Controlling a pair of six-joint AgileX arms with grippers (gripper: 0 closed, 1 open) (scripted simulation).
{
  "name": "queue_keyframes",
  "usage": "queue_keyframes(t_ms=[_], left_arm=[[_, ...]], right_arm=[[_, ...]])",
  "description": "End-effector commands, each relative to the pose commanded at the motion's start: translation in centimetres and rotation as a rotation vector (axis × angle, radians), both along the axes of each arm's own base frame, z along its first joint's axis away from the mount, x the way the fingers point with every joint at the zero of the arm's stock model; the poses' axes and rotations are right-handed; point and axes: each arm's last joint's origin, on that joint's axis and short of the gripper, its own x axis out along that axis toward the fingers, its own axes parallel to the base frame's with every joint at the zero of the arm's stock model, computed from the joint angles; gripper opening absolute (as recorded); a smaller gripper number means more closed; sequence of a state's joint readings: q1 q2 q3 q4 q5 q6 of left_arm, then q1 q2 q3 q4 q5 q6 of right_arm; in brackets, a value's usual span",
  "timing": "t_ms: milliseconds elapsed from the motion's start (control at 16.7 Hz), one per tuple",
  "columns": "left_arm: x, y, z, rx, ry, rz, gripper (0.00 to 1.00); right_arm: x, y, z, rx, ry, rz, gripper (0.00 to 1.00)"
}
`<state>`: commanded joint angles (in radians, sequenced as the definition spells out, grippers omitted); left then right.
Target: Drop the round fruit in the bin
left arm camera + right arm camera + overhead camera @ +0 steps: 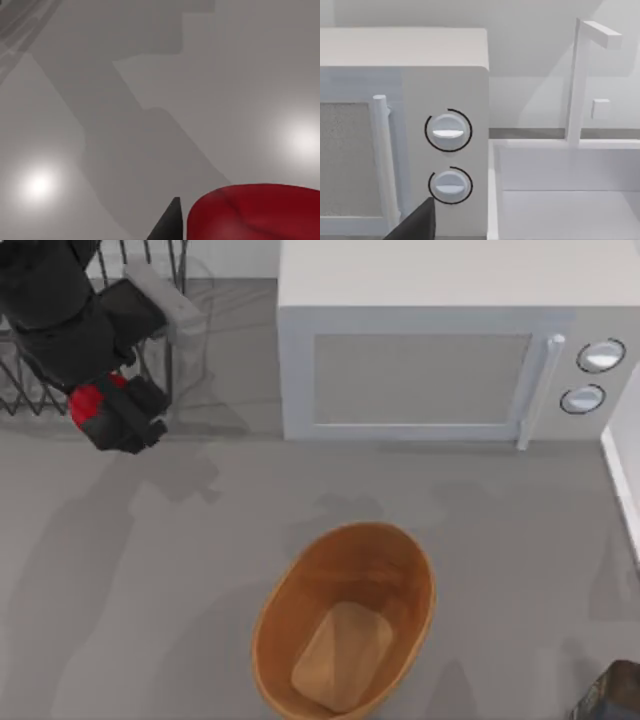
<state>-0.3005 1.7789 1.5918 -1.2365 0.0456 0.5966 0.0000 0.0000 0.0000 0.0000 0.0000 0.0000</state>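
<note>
The round fruit [92, 402] is small and bright red, and my left gripper [125, 423] is shut on it above the table's back left, in front of the wire rack. In the left wrist view the fruit [255, 212] bulges beside one dark fingertip [170, 222], with bare grey table beneath. The bin [290, 590], an oval orange-brown wooden basket with a paler bottom, stands at the front centre, well to the right of and nearer than the fruit, with nothing inside. My right gripper [615, 695] is parked at the front right corner.
A white microwave [420, 370] fills the back centre and right, its two dials [448, 131] facing the right wrist camera. A black wire rack [30, 380] stands at the back left. A white sink [570, 200] with a faucet [580, 80] lies beyond the microwave's right side.
</note>
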Motion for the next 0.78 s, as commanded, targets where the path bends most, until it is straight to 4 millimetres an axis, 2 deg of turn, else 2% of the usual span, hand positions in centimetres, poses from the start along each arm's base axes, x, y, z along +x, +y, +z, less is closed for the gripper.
queue_keyframes(t_ms=[180,360,480,600,780], left_arm=[[-3.8,-7.6,0.1,0.012,-0.022,-0.29,0.0],[-8.6,-13.3,-0.2,0.029,-0.036,-0.543,0.0],[-11.3,-15.5,-0.4,0.043,-0.044,-0.665,0.0],[-13.1,-16.7,-0.6,0.056,-0.049,-0.74,0.0],[-13.6,-17.0,-0.6,0.06,-0.051,-0.763,0.0]], right_arm=[[0.0,0.0,0.0,0.0,0.0,0.0,1.0],[0.0,0.0,0.0,0.0,0.0,0.0,1.0],[0.0,0.0,0.0,0.0,0.0,0.0,1.0],[0.0,0.0,0.0,0.0,0.0,0.0,1.0],[0.0,0.0,0.0,0.0,0.0,0.0,1.0]])
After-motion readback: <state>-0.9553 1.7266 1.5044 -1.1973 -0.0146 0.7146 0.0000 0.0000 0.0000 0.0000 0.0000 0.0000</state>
